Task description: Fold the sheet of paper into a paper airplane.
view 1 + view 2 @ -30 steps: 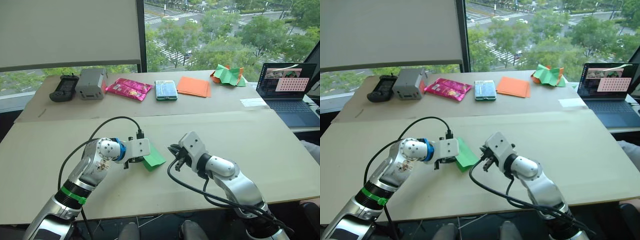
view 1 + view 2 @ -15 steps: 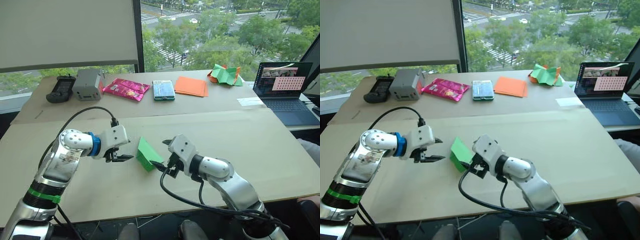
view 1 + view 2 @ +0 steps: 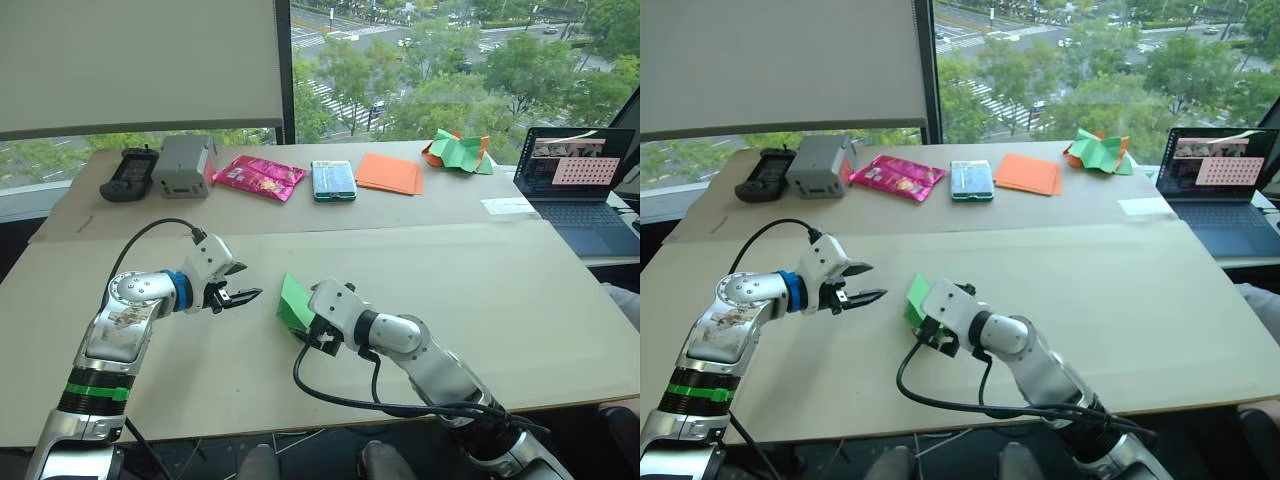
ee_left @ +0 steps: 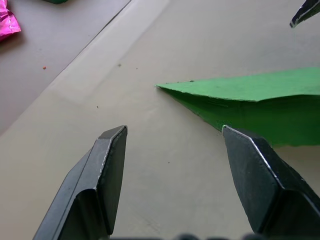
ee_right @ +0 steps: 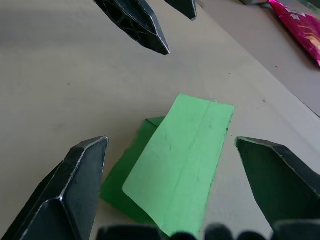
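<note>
Right wrist view shows the right tool (image 5: 172,187) spread wide, its two black fingers (image 5: 70,192) standing either side of the folded sheet of paper (image 5: 175,165) without touching it; a loose upper flap lifts off the layer beneath. A second ago the left tool was pressed down over this paper; half a second ago it had already pulled off to the left. Now the left tool (image 3: 243,292) hangs open just beside the paper, its tips aimed at the pointed edge, which the left wrist view shows standing up off the table (image 3: 520,300) as an open fold, ahead of those tips and clear of them. The right tool, meanwhile, has slid in over the paper's near side. Neither tool grips anything, so a crease has probably just been pressed and released, and the job is at a hand-over: the paper is a narrow folded wedge, not yet a finished airplane. The springy flap will likely need pinning before another fold. Well apart, along the table's far edge, lie orange sheets (image 3: 389,173) and a crumpled paper heap (image 3: 455,150).
</note>
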